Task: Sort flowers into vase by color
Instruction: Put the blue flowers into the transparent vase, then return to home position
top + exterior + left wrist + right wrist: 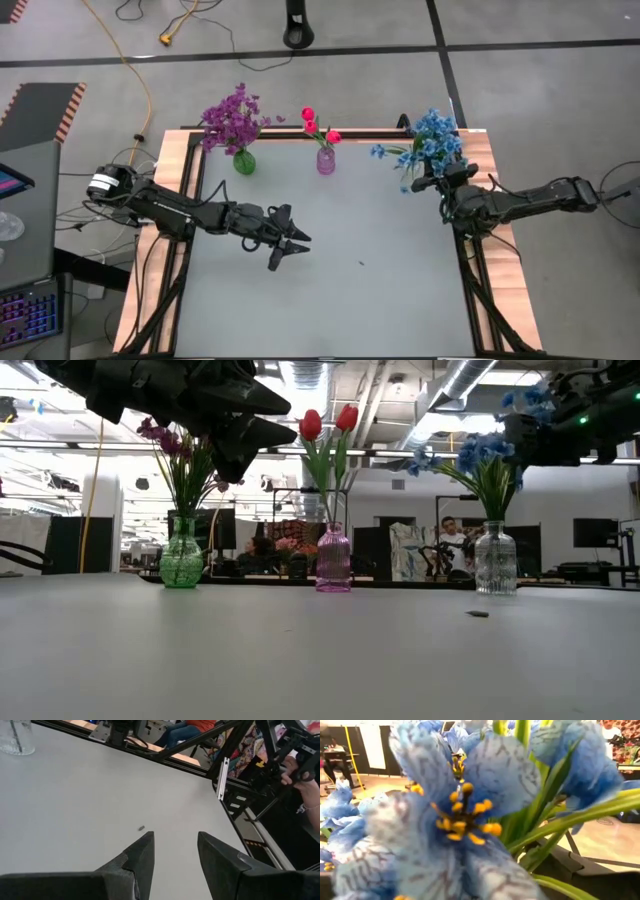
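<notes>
Three vases line the upper part of the high view: purple flowers (233,117) in a green vase (244,161), red buds (318,125) in a pink vase (326,161), blue flowers (428,143) in a clear vase (495,559) at upper right. The left gripper (291,247) hovers left of centre, jaws apart and empty. The right gripper (432,182) sits against the blue blooms; its jaws are part open.

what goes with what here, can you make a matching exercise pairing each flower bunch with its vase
Column one:
1. purple flowers
2. red tulips
3. blue flowers

Column two:
A. clear vase, far right corner of the table
B. green vase, far left
C. pink vase, far middle

Pairs: 1-B, 2-C, 3-A
</notes>
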